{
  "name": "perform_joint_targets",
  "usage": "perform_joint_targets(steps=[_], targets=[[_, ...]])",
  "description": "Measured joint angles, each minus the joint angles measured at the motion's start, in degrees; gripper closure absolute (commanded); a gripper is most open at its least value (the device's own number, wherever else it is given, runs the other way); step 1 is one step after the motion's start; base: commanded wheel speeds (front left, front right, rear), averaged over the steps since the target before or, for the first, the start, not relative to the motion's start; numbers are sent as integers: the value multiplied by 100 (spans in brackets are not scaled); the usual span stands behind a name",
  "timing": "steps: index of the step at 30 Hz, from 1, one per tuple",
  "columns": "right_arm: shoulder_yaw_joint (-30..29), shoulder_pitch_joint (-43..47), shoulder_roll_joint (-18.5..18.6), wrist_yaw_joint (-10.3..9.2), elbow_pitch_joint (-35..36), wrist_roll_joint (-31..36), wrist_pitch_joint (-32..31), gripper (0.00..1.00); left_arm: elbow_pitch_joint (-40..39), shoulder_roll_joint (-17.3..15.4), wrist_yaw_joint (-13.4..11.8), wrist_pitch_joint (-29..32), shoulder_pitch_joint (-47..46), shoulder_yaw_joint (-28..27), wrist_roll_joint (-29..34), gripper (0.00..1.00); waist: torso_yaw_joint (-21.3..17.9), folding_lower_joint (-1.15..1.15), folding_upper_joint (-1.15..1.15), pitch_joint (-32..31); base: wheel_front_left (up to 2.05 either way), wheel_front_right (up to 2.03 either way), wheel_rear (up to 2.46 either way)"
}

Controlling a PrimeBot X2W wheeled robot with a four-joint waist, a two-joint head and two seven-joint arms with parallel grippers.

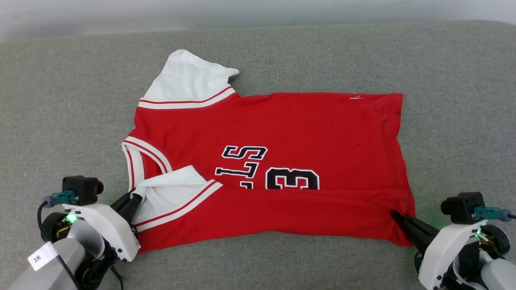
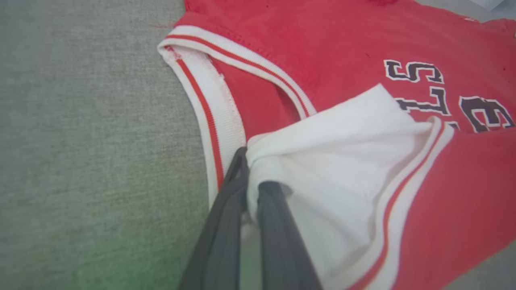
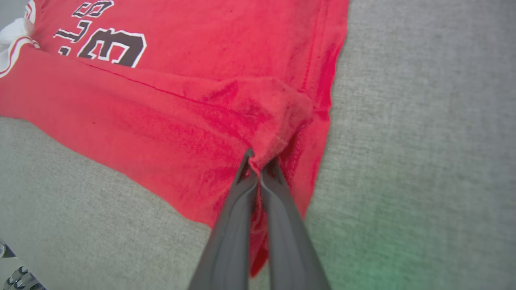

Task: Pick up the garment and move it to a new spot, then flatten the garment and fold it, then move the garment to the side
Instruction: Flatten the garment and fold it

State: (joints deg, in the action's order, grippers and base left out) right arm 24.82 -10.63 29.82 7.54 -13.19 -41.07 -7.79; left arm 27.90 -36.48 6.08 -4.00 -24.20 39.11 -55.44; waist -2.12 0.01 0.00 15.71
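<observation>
The garment [image 1: 282,125], a red jersey with white sleeves and black lettering, lies sideways on the grey surface with its near long edge folded over onto the front, covering part of the numbers. My left gripper [image 1: 135,198] is shut on the white near sleeve [image 2: 322,161] beside the striped collar [image 2: 209,108]. At the lower right, my right gripper [image 1: 397,215] is shut on a bunched fold of red cloth [image 3: 278,121] at the hem corner. The far white sleeve [image 1: 185,76] sticks out at the back.
A grey fabric surface [image 1: 60,100] spreads all around the jersey, with bare room to the left, right and front. Its far edge meets a pale wall [image 1: 258,12] at the back.
</observation>
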Motion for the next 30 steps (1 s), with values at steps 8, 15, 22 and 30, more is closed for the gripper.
perform_joint_targets(steps=[8,15,22,30], targets=[[42,-82,-111,-1,-208,-33,126,95,527,265,108,-238,-214,185,-20,56,53,0,0,-77,0,0,0],[-383,83,-160,-3,25,47,378,0,497,74,116,-458,-337,225,121,0,186,0,0,-356,0,0,0],[-833,233,-243,-3,380,353,316,0,-275,-523,118,338,-575,259,44,0,319,-1,0,-640,0,0,0],[-1027,304,-398,-3,598,599,108,0,-1232,-1079,67,2483,-793,586,-578,0,360,-1,0,-760,0,0,0]])
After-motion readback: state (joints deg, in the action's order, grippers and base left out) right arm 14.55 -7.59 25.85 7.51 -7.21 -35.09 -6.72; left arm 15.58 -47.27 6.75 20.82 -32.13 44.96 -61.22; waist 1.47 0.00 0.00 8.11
